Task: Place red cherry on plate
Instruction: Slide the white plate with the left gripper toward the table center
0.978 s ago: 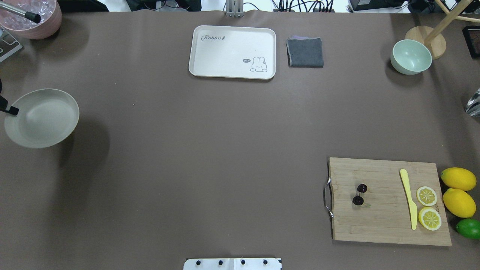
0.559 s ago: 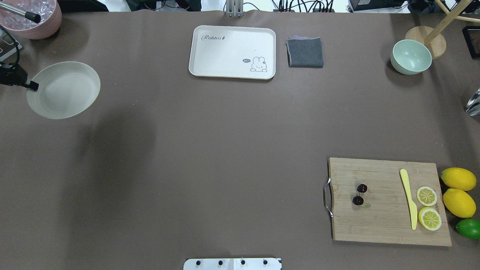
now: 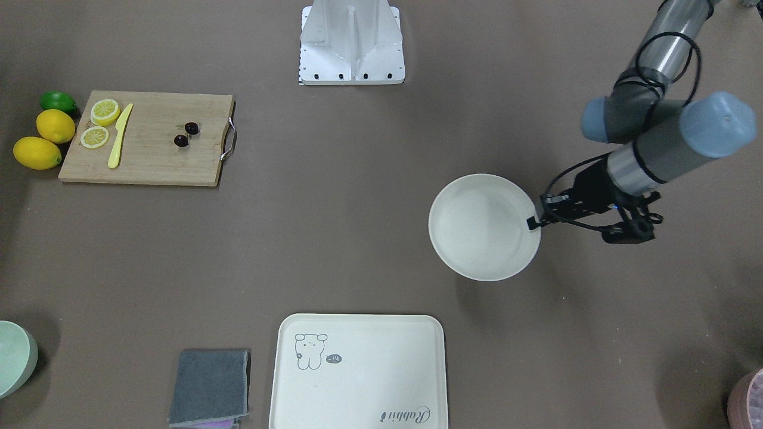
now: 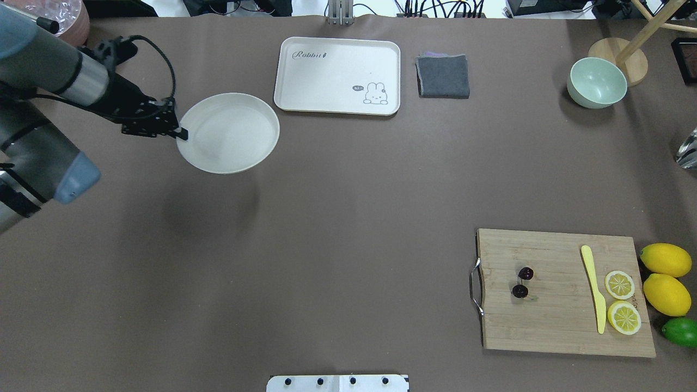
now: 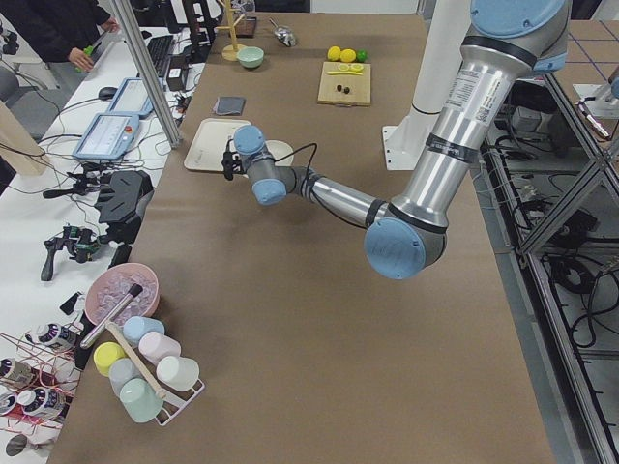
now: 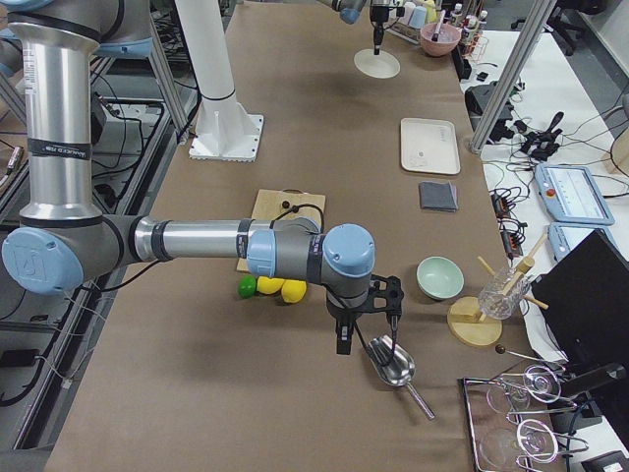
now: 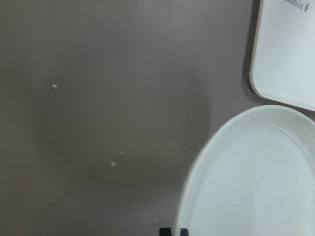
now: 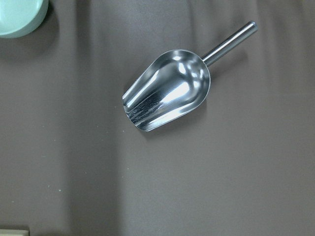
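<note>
The red cherry is a dark pair lying on the wooden cutting board at the near right, also in the front view as the cherry. The round cream plate hangs a little above the table at the far left, beside the tray. My left gripper is shut on the plate's left rim; in the front view the gripper pinches the plate. The left wrist view shows the plate. My right gripper hovers over a metal scoop at the far right table end; it is open.
A cream tray with a rabbit drawing, a folded grey cloth and a mint bowl line the far side. The board also carries a yellow knife and lemon slices; lemons and a lime sit beside it. The scoop lies below the right wrist.
My left arm has swung in from the left edge, carrying the plate to the right and toward the far side, up to the tray. The cherry has not moved.
</note>
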